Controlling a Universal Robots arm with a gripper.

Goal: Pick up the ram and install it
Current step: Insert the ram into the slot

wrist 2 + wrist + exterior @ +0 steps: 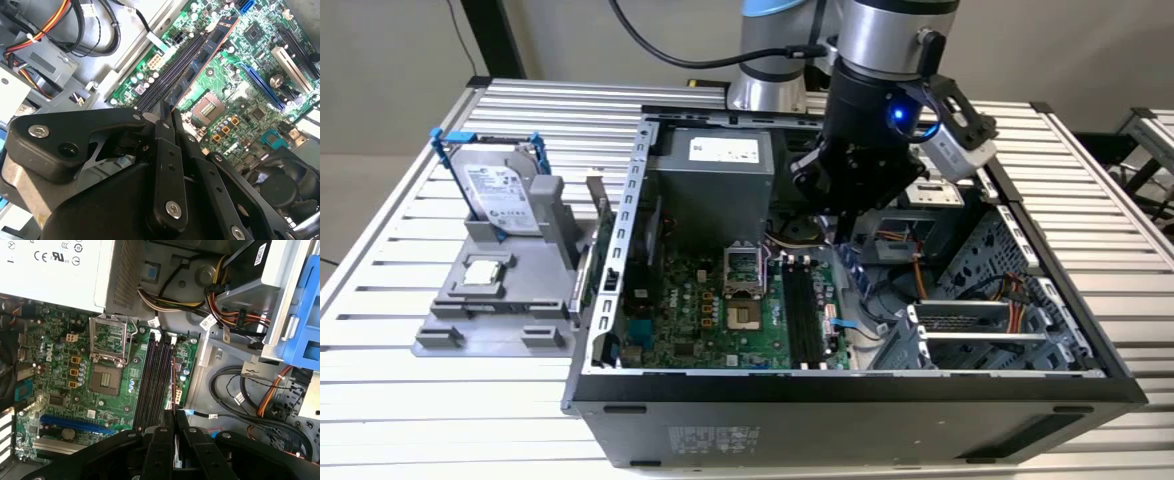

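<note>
Your gripper (167,115) is clamped shut on the ram (205,56), holding it on edge and in line with the black slots (155,382) on the motherboard (65,390). Expect it to feel light and stiff but fragile. Grip only its flat faces near the upper edge, away from the contacts.

Exterior view: high and well back, looking down into the open computer case (854,395). Both wrist views: close above the motherboard (60,375) (220,85), peering past the gripper (174,432) (167,114) — shared ground, the memory slots (155,385) (170,75).
</note>
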